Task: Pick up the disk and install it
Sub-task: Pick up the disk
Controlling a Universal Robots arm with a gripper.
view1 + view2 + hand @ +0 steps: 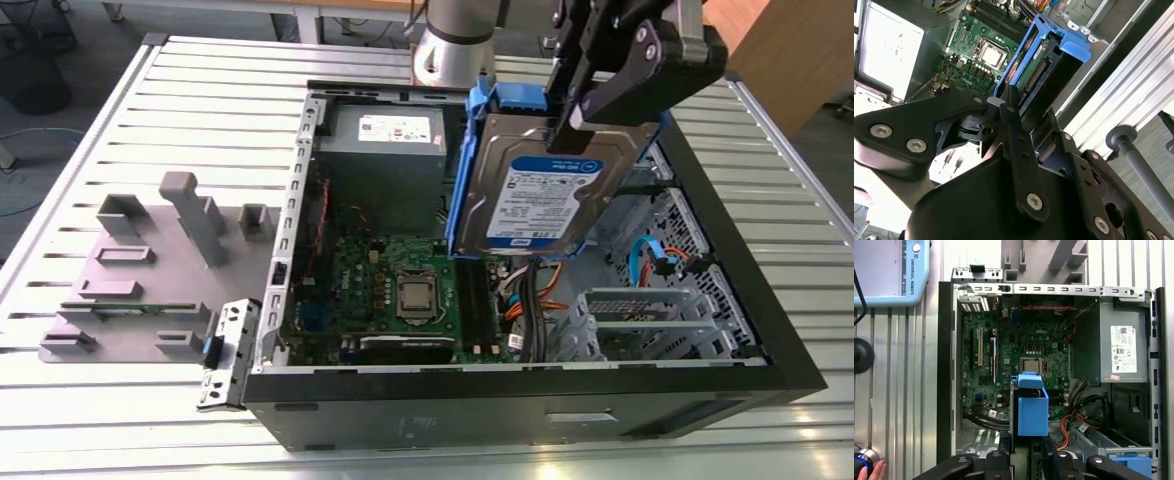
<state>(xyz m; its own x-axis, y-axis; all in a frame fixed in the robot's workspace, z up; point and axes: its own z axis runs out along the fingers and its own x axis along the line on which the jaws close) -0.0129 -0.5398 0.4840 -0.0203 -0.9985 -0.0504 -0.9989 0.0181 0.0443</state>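
Gripper (577,122) of mine, black and two-fingered, is clamped on the upper edge of the flat silver hard disk (547,195) with its white-and-blue label and blue plastic bracket. I hold the disk nearly upright in the air above the open black metal computer case (467,405), over the green motherboard (387,265) and not touching it.

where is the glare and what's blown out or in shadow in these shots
exterior view: glare washes out the table slats at the near edge, while the disk label is evenly lit; second wrist view: the power supply is blown out to near white; first wrist view: even light on the board, deep shadow inside the case beside the power supply
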